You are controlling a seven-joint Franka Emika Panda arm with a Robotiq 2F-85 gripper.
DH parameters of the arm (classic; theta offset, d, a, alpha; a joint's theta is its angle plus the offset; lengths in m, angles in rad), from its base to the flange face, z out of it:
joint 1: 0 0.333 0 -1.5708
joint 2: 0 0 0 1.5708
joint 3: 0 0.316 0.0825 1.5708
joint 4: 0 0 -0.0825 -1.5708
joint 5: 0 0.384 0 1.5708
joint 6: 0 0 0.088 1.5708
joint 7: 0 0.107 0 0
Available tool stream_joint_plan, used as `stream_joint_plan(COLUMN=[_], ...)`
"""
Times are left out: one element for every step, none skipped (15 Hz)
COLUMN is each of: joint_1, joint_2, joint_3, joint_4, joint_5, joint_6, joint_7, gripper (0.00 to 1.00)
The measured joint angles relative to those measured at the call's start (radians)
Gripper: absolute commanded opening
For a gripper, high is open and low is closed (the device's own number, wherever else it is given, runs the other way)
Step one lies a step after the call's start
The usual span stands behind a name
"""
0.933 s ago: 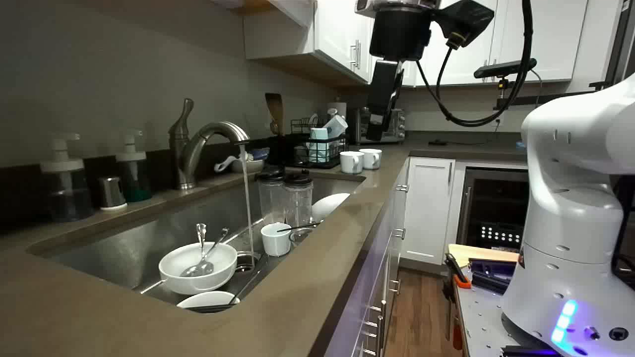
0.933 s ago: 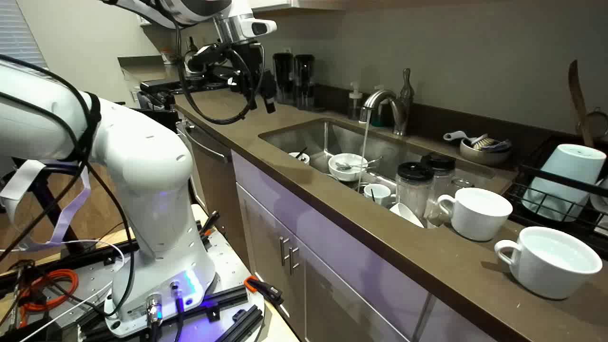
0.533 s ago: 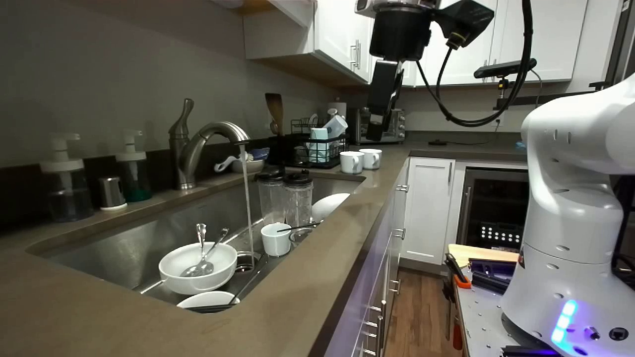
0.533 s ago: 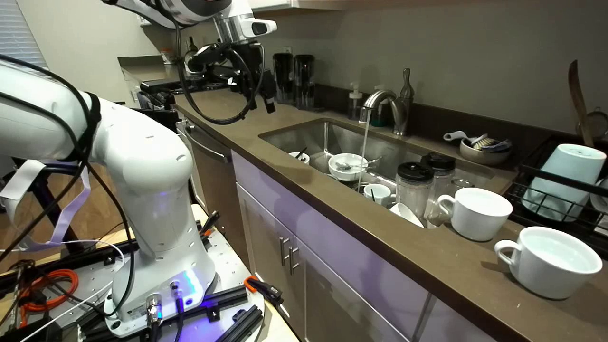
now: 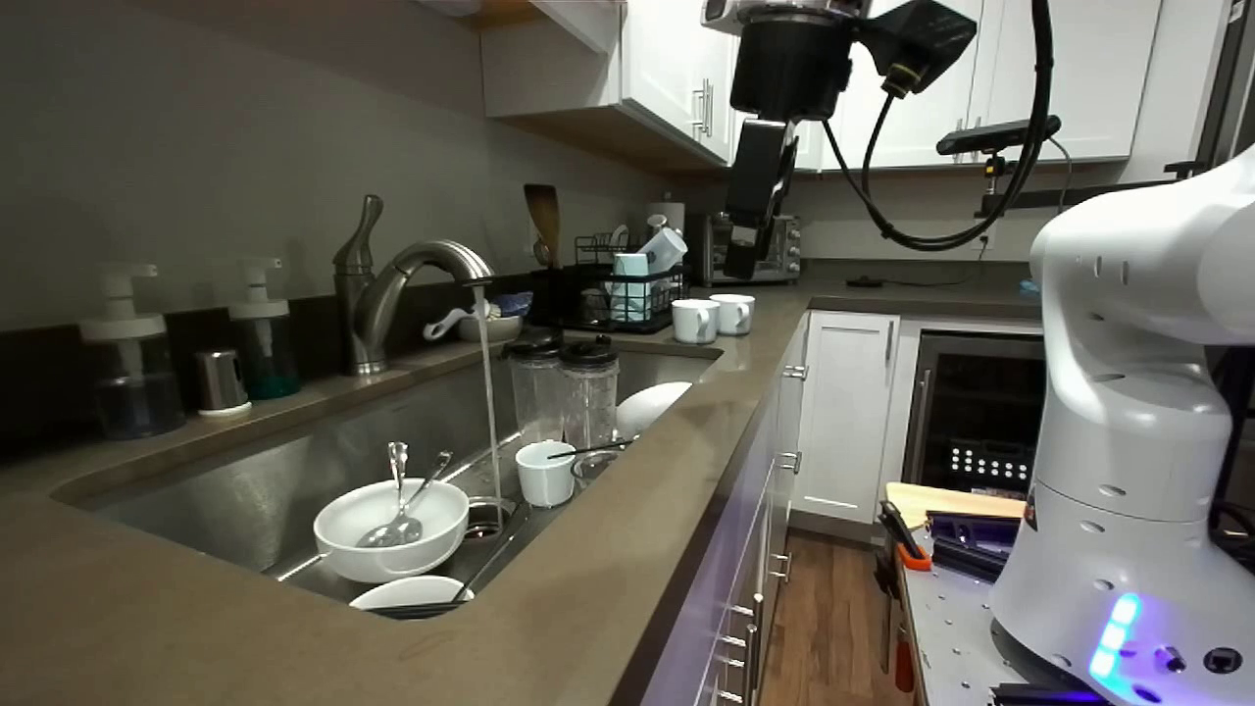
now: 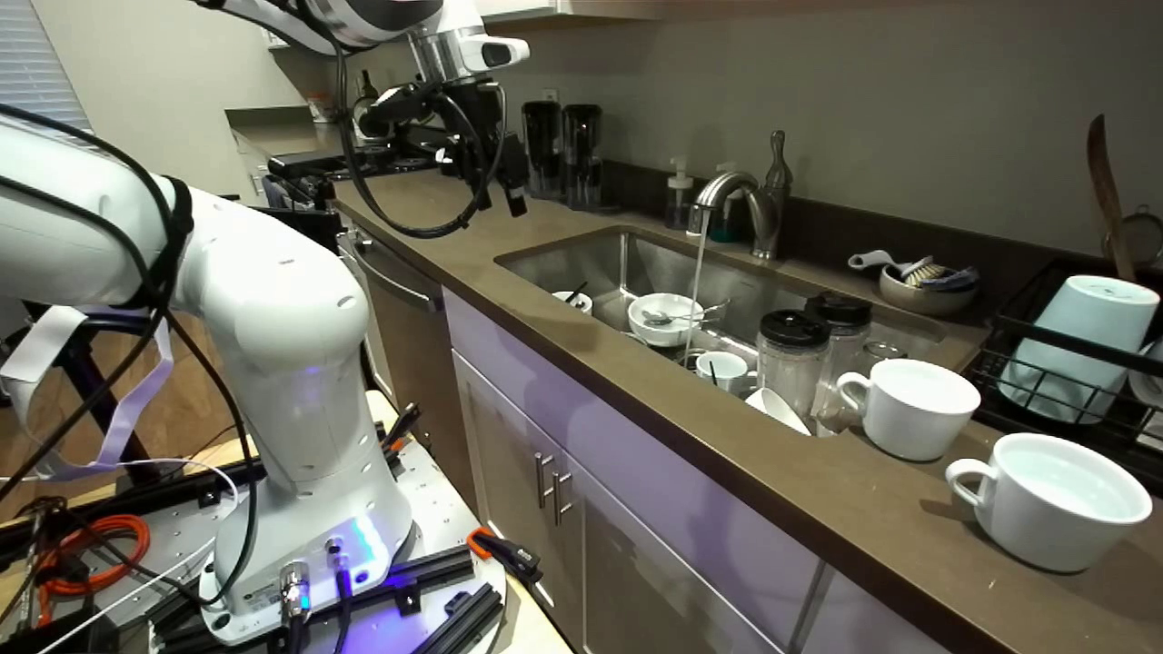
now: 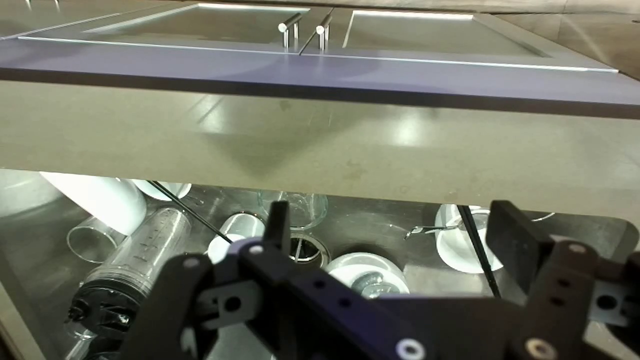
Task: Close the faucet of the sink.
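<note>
The faucet [image 5: 377, 309] is a brushed-silver gooseneck behind the sink [image 5: 230, 505], and it also shows in an exterior view [image 6: 765, 222]. Its slim lever [image 5: 365, 233] stands upright, leaning slightly. A thin stream of water [image 5: 488, 392] runs from the spout into the sink. My gripper [image 6: 501, 202] hangs in the air above the counter's front side, well apart from the faucet. In the wrist view my gripper [image 7: 392, 225] is open and empty, with the sink floor [image 7: 360, 227] below it. The faucet is out of the wrist view.
The sink holds a white bowl with spoons [image 5: 392, 529], a white mug [image 5: 545, 473] and clear lidded cups [image 5: 588, 397]. Soap bottles [image 5: 127, 363] stand beside the faucet. White mugs [image 6: 1049, 500] and a black dish rack [image 6: 1072, 372] stand on the counter [image 6: 818, 481]. Cables hang from the arm.
</note>
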Motion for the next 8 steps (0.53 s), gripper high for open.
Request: stream_joint_plan(joint_1=[0.000,0.000,0.000,0.000,0.000,0.000,-0.001,-0.005], joint_2=[0.000,0.000,0.000,0.000,0.000,0.000,0.002,0.007], joint_3=[0.000,0.000,0.000,0.000,0.000,0.000,0.000,-0.001], joint_4=[0.000,0.000,0.000,0.000,0.000,0.000,0.001,0.002], joint_5=[0.000,0.000,0.000,0.000,0.000,-0.003,-0.008,-0.015], joint_6=[0.000,0.000,0.000,0.000,0.000,0.006,0.026,0.057], joint_7=[0.000,0.000,0.000,0.000,0.000,0.000,0.000,0.000], gripper=[1.00,1.00,1.00,1.00,1.00,1.00,1.00,1.00])
